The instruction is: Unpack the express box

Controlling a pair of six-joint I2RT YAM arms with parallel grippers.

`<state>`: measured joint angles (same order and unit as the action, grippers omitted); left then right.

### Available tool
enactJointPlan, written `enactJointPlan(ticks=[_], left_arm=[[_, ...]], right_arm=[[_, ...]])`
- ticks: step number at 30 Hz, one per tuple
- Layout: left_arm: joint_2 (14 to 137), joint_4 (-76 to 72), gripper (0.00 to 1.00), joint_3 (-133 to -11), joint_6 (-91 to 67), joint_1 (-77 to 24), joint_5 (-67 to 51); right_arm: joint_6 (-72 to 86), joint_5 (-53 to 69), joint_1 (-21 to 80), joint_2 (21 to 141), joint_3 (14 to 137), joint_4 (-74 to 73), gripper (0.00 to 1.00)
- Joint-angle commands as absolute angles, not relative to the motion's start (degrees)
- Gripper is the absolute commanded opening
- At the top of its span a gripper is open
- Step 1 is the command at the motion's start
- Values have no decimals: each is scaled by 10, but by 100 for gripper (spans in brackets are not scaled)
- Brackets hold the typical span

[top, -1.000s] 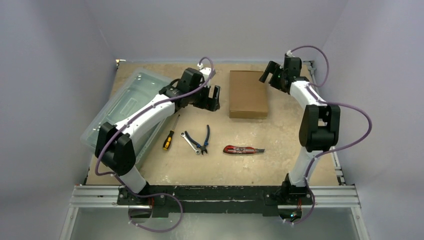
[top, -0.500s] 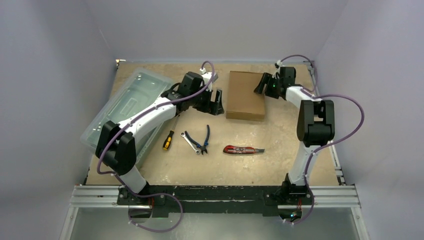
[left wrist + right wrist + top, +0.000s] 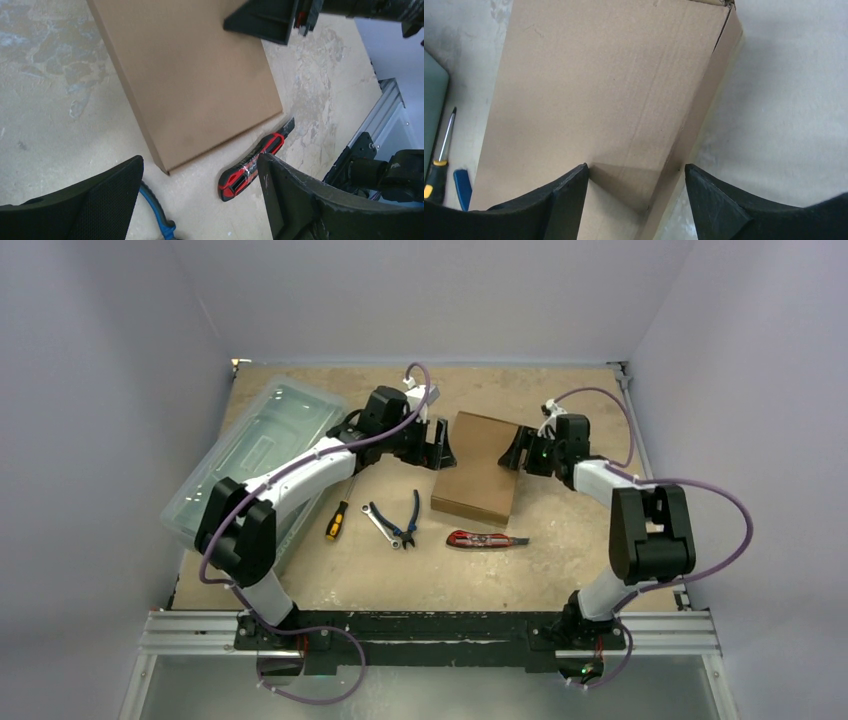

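Observation:
The express box (image 3: 478,470), flat plain brown cardboard, lies shut on the table and skewed, its near end swung left. My right gripper (image 3: 518,452) is at its right long edge. In the right wrist view the box (image 3: 599,85) fills the frame and the right gripper (image 3: 636,170) stands open astride that edge, one finger on the lid, the other over the table. My left gripper (image 3: 440,445) hovers open beside the box's left edge. The left wrist view shows the left gripper (image 3: 199,162) empty, just off the box's (image 3: 190,75) near corner.
A translucent greenish plastic bin (image 3: 250,455) lies at the left under the left arm. In front of the box lie a screwdriver (image 3: 338,518), a wrench (image 3: 380,523), blue-handled pliers (image 3: 405,520) and a red utility knife (image 3: 485,539), which almost touches the box's near edge.
My right gripper came down from the far right onto the box's right edge. The box slid toward the near side and twisted. The left gripper shifted slightly right toward the box.

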<state>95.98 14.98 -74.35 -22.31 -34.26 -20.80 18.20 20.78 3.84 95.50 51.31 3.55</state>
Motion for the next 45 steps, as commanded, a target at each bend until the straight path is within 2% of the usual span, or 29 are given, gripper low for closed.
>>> enactJointPlan(ticks=[1, 6, 12, 16, 21, 24, 28, 35, 45], left_arm=[[982, 96, 85, -751, -265, -344, -213], [1054, 119, 86, -804, -325, -344, -200], [1117, 119, 86, -830, -329, -344, -205], [1128, 93, 76, -803, -316, -344, -234], [1138, 160, 73, -819, -290, -343, -176], [1136, 164, 67, -808, -293, -338, -166], [1151, 125, 53, -775, -326, -305, -225], [1193, 55, 39, -733, -400, -270, -303], [1224, 38, 35, -728, -422, -238, -329]], right_arm=[[178, 170, 36, 888, 476, -22, 74], [219, 157, 25, 822, 440, 14, 84], [238, 203, 24, 823, 428, 35, 89], [263, 210, 24, 815, 403, 66, 87], [304, 224, 19, 814, 370, 123, 87], [328, 262, 11, 815, 351, 161, 89], [348, 316, -12, 818, 332, 203, 92], [365, 399, -66, 833, 311, 245, 95], [373, 421, -75, 884, 317, 265, 99]])
